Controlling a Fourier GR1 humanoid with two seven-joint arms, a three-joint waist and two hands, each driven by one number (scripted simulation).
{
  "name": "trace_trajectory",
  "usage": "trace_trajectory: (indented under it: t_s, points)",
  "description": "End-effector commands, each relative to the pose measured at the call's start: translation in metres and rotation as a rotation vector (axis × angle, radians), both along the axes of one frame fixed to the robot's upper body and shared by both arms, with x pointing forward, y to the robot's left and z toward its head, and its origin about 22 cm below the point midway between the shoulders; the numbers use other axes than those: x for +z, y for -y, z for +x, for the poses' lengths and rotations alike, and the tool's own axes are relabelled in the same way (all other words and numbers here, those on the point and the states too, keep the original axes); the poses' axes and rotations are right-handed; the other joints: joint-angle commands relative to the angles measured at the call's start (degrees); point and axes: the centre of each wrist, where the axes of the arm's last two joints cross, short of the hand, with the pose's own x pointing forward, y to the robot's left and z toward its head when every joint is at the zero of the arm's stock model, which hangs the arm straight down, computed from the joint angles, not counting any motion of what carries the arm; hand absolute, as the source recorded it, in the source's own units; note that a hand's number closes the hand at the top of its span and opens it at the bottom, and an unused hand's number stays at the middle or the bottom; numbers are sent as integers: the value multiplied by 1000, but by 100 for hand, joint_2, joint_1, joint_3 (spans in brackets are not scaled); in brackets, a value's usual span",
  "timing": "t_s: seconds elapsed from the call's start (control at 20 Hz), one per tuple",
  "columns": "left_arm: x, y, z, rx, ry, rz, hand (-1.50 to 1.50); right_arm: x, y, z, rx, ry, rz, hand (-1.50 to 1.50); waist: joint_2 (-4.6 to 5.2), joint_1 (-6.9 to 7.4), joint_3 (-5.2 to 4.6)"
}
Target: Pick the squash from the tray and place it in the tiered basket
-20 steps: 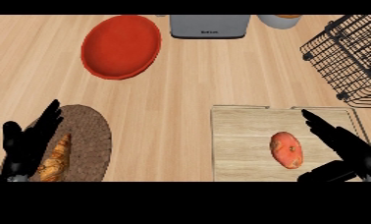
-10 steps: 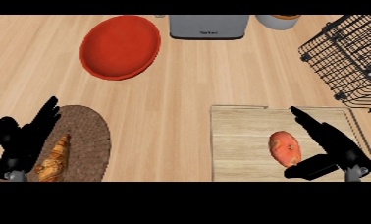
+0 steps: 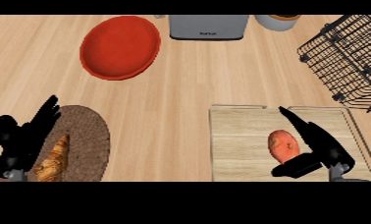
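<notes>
An orange-red squash (image 3: 282,144) lies on the pale wooden tray (image 3: 239,139) at the lower right. My right hand (image 3: 322,145) sits just right of the squash, open, with straight fingers reaching past its far side and the thumb below its near end; it is close beside or touching it. The black wire tiered basket (image 3: 340,61) stands at the right edge, farther back. My left hand (image 3: 22,137) rests open at the lower left, fingers up.
A brown woven mat (image 3: 87,142) at the lower left carries a croissant-like pastry (image 3: 52,161). A red plate (image 3: 119,46) lies at the back left. A grey appliance (image 3: 208,25) and a jar (image 3: 279,20) stand along the back edge.
My right hand has moved left across the tray and now brackets the squash. My left hand has shifted slightly left and up.
</notes>
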Motion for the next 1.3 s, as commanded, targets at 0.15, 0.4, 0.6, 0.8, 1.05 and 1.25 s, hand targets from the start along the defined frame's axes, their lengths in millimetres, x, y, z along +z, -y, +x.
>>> trace_trajectory:
  t_s: [0.15, 0.4, 0.6, 0.8, 1.05, 1.25]
  points:
    - [3, -24, -12, 7, 10, 12, 0, -12, -21, -5, 44, 130, 44, 150, 82, 55, 120]
    - [-16, -6, -1, 4, -15, 5, 0, -11, -22, 3, -39, 165, 42, 150, 89, 25, 118]
    - [-27, 0, -7, 14, -9, -2, 0, 7, -2, -7, -133, 212, 17, 150, 85, 14, 117]
    - [5, 8, 13, -50, 31, 19, 0, 64, -41, 70, -403, 211, -222, 150, 166, 366, 86]
    - [7, 22, 22, -111, 43, 19, 0, 109, -36, 109, -653, 215, -457, 150, 303, 797, 19]
    - [14, 31, 31, -139, 46, 22, 0, 162, -42, 142, -851, 230, -630, 150, 251, 880, 40]
